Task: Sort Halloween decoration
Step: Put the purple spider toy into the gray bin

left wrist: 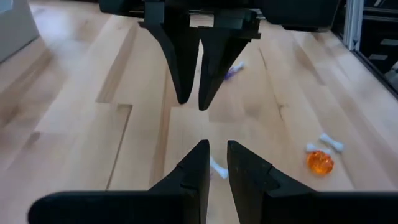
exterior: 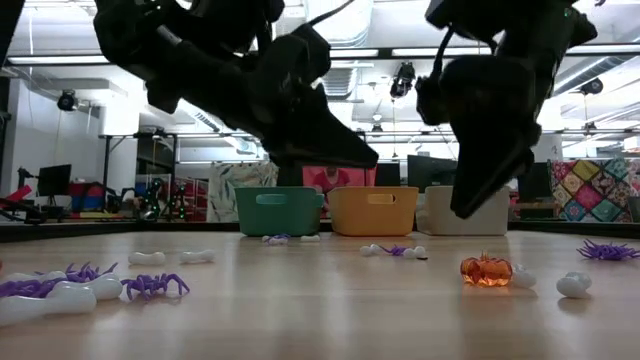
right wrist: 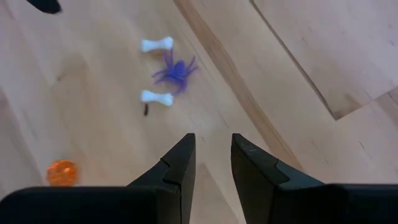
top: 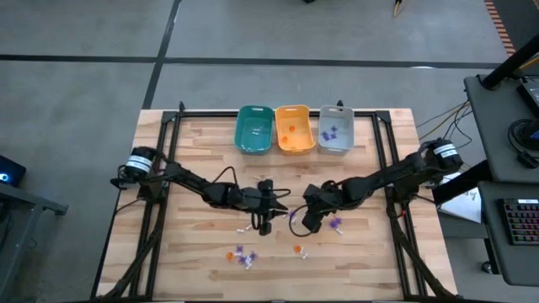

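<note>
the left gripper (left wrist: 214, 163) is hovering with jaws slightly apart, gripping nothing; a white bone (left wrist: 217, 167) is lying just beyond its tips. the right gripper (right wrist: 211, 155) is hanging with jaws parted, empty; ahead of it are lying a purple spider (right wrist: 174, 70) between 2 bones and, off to the side, an orange pumpkin (right wrist: 62, 172). 3 bins (top: 292, 128) are standing well beyond both.

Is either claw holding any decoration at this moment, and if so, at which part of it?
No. The left claw and the right claw each show an empty gap between slightly parted fingers, above the table.
</note>
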`<action>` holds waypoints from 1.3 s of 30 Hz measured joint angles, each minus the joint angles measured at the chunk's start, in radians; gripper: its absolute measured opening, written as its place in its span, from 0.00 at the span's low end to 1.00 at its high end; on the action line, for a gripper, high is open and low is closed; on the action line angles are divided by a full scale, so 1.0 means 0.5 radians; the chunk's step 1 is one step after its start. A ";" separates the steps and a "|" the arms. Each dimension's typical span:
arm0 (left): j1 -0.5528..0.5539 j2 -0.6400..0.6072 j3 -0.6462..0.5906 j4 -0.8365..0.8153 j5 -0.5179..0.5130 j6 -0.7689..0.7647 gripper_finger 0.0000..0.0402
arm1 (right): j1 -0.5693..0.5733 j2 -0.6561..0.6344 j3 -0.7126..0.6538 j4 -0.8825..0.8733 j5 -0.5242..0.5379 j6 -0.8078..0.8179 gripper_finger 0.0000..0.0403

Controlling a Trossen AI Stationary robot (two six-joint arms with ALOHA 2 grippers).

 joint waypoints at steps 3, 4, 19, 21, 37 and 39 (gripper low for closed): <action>0.000 0.021 -0.001 0.003 0.000 0.000 0.10 | 0.000 0.037 0.000 0.001 0.001 0.008 0.23; 0.000 0.031 -0.001 0.000 0.000 0.000 0.10 | 0.000 0.043 0.000 0.001 0.001 0.010 0.23; 0.002 0.198 0.051 0.005 0.002 -0.053 0.10 | -0.001 0.052 0.000 0.049 0.002 0.011 0.23; 0.002 0.213 0.067 0.013 0.002 -0.053 0.10 | -0.002 0.052 0.001 0.087 0.002 0.018 0.23; 0.002 0.280 0.074 0.153 -0.129 -0.037 0.10 | -0.017 0.153 0.004 0.383 0.056 -0.039 0.23; 0.002 0.308 0.073 0.188 -0.130 -0.036 0.10 | -0.024 0.163 0.004 0.382 0.056 -0.038 0.23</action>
